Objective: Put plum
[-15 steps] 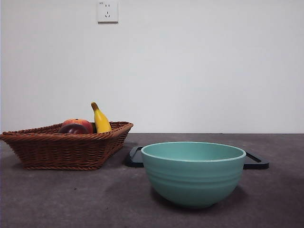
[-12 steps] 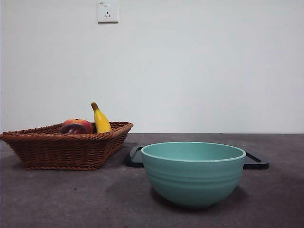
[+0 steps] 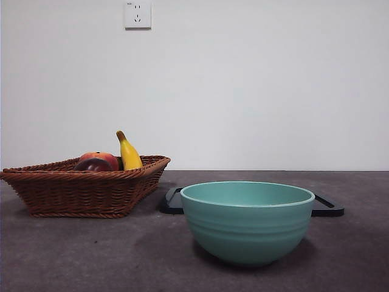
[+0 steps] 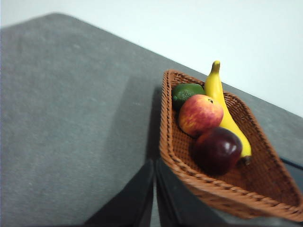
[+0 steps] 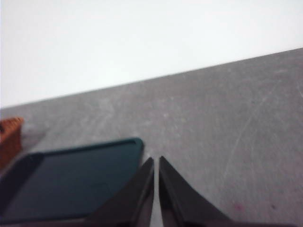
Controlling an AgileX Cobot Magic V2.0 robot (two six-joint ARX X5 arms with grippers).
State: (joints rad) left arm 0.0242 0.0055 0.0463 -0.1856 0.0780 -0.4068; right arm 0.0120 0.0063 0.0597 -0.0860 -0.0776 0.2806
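Four fruits in basket [image 4: 265,189] | plum [image 4: 218,150] among them | bowl [image 3: 247,222] empty

the dark grey table [image 3: 73,255] carries a wicker basket [image 3: 85,191], a teal bowl [image 3: 247,222] and a black tray [image 3: 328,207].

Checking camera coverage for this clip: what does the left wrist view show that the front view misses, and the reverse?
Only the left wrist view shows the green fruit in the basket and the left gripper, its jaws shut, beside the basket. Only the front view shows the bowl and the wall socket. Both show the basket with the plum, peach and banana.
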